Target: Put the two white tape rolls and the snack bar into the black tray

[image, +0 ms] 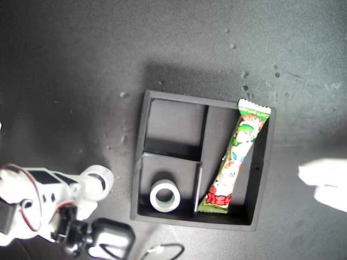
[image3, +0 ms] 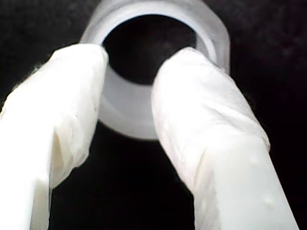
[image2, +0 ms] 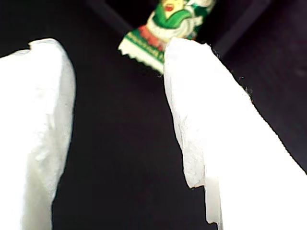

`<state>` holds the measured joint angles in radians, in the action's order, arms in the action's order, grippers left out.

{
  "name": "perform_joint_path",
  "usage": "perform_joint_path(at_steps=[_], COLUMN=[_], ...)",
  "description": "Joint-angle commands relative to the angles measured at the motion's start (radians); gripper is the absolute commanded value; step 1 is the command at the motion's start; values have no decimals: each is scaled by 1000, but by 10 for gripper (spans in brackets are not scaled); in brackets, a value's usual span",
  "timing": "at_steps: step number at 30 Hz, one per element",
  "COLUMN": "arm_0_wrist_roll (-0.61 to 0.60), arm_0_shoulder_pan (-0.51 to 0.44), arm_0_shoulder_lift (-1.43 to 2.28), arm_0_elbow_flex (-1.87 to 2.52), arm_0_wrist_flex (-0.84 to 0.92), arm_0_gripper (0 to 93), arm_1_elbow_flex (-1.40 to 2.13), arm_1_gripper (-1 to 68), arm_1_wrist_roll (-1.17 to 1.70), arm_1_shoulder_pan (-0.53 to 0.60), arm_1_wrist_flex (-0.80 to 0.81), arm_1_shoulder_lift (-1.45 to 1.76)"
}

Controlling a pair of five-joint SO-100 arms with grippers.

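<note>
The snack bar [image: 236, 162] lies slanted in the black tray's [image: 262, 179] long compartment, one white tape roll [image: 165, 196] in a small one. My second end effector [image3: 129, 103] pinches the other tape roll [image: 99, 179] by its wall, outside the tray; such a thin grip could slip in transit. My first end effector [image2: 117, 110] is spread, empty.
</note>
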<state>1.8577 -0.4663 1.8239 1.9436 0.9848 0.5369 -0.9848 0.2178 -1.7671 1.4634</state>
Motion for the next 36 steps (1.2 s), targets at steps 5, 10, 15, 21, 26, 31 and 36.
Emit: perform_joint_path(at_steps=[5,10,15,21,26,31,36], arm_0_wrist_roll=[60,57,74,107,183,84,-189], arm_0_shoulder_pan=[-51,-64,-71,-77,-61,6,126], arm_0_shoulder_lift=[-41,-78,-92,-109,-130,-6,227], arm_0_elbow_flex=[-32,-32,37,198,307,322,170], arm_0_wrist_flex=[-46,-84,-158,-339,-405,-347,-126], arm_0_gripper=[111,125,136,148,23,0,0], arm_1_elbow_flex=[-9,43,31,-14,-49,-89,-75], arm_1_gripper=[-2,-2,-2,-2,-2,-2,-3], arm_1_wrist_roll=[-60,-67,-63,-43,-14,20,-11], arm_1_shoulder_pan=[54,43,58,97,129,155,140], arm_1_wrist_flex=[-31,-31,-31,-32,-32,-32,-34], arm_1_shoulder_lift=[21,21,21,23,23,23,94])
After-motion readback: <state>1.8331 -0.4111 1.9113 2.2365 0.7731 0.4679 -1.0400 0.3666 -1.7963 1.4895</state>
